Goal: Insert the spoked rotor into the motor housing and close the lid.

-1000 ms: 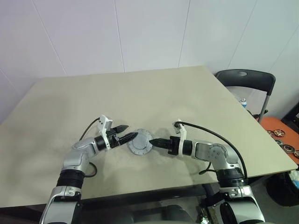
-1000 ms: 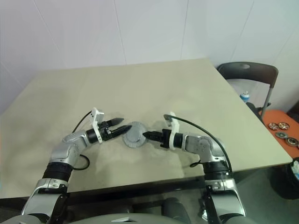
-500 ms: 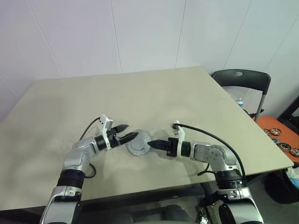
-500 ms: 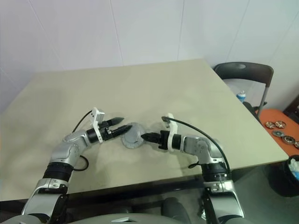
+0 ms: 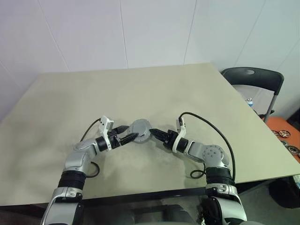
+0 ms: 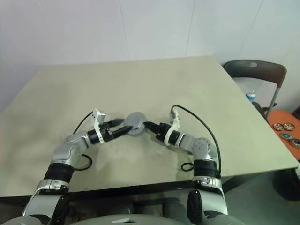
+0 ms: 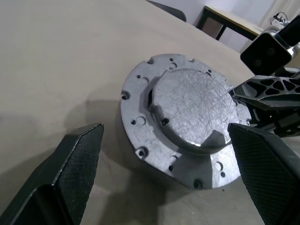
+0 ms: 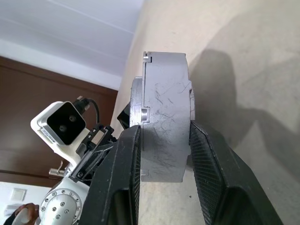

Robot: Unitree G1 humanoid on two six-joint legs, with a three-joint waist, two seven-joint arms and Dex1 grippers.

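Near the front middle of the beige table (image 5: 164, 89): the motor housing (image 5: 139, 129), a round grey metal body with a drilled flange and a raised, scratched circular face. Seems tipped up off the table on one edge, face turned towards the head camera, though hard to be sure from these angles. Cannot tell either whether the upper part is the lid already seated, or whether the spoked rotor lies inside. Clamped across its thickness by the right gripper (image 5: 153, 132), one black finger (image 8: 123, 178) on each flat side, arm reaching in low from the right with the wrist rolled over. Opposite, the left gripper (image 5: 129, 132), jaws spread wide and empty, fingers flanking the housing without touching it, forearm nearly level and angled inward. Probably a reorienting step: turning the body so that its working face sits right for assembly. Next move likely calls for laying it flat and steady, perhaps with a bracing pinch from the left, before any release. Beyond the table's far right corner, a dark chair (image 5: 255, 77).
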